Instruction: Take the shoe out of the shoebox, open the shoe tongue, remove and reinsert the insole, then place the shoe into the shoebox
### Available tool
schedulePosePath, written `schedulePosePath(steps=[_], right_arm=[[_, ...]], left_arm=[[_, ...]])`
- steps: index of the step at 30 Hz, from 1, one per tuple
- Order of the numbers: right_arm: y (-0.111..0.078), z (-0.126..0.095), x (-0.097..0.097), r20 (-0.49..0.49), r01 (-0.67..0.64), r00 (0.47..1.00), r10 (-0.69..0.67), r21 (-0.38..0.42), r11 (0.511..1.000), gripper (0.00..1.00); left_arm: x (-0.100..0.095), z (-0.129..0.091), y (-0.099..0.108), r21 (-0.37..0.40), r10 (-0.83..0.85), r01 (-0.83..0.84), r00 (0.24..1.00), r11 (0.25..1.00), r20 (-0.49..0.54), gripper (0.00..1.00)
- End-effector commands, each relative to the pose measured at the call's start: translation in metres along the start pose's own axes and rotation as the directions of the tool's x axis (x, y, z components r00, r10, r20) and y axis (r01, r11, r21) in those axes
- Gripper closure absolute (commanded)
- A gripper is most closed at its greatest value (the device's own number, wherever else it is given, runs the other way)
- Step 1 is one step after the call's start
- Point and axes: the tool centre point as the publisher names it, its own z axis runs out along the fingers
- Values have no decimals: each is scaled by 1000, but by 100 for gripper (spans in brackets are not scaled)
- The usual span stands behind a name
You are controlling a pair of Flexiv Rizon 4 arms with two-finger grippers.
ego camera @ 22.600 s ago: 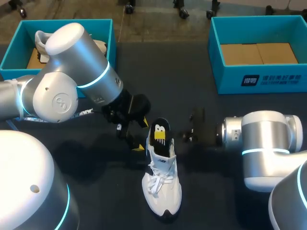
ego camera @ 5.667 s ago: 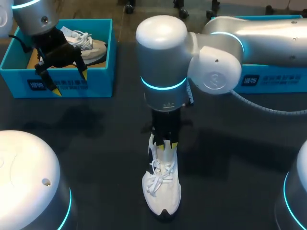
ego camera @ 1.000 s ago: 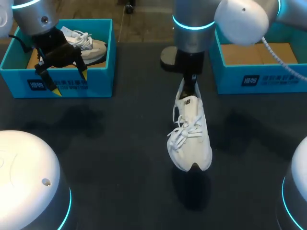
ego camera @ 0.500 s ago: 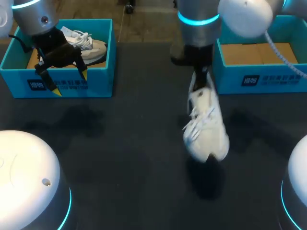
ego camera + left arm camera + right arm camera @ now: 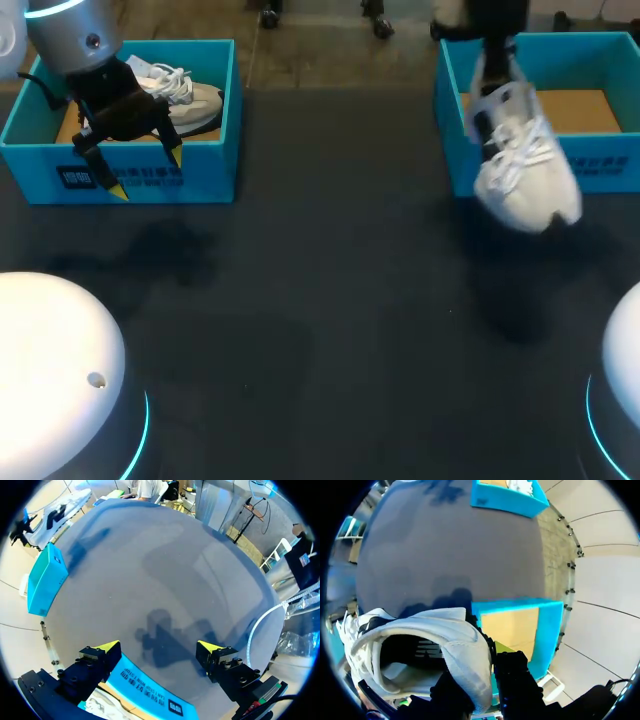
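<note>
Upper-left blue shoebox (image 5: 205, 165) holds a pale sneaker (image 5: 190, 95), left jaws released above its front wall; upper right, right jaws clench the laced white shoe (image 5: 525, 180), toe-down over the cardboard-floored shoebox (image 5: 610, 165).

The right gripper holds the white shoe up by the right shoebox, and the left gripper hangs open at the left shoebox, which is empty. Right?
Not empty: the head view shows a second shoe lying in the left shoebox. Otherwise correct: right gripper holds the white shoe by the right shoebox, left gripper open.
</note>
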Motion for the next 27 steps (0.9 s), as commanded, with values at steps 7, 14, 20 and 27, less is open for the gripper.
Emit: schedulePosePath(steps=[7, 14, 20, 27], right_arm=[[-57, 22, -59, -62, -8, 998, 2, -92, 996, 100], [-57, 22, -59, -62, -8, 998, 2, -92, 996, 100], [-57, 22, -59, -62, -8, 998, 2, -92, 996, 100], [-95, 48, -108, -95, -71, 994, 57, -150, 986, 100]], left_arm=[[0, 0, 0, -2, 1, -1, 1000, 1000, -2, 0], [0, 0, 0, -2, 1, -1, 1000, 1000, -2, 0], [0, 0, 0, -2, 1, -1, 1000, 1000, -2, 0], [0, 0, 0, -2, 1, -1, 1000, 1000, -2, 0]])
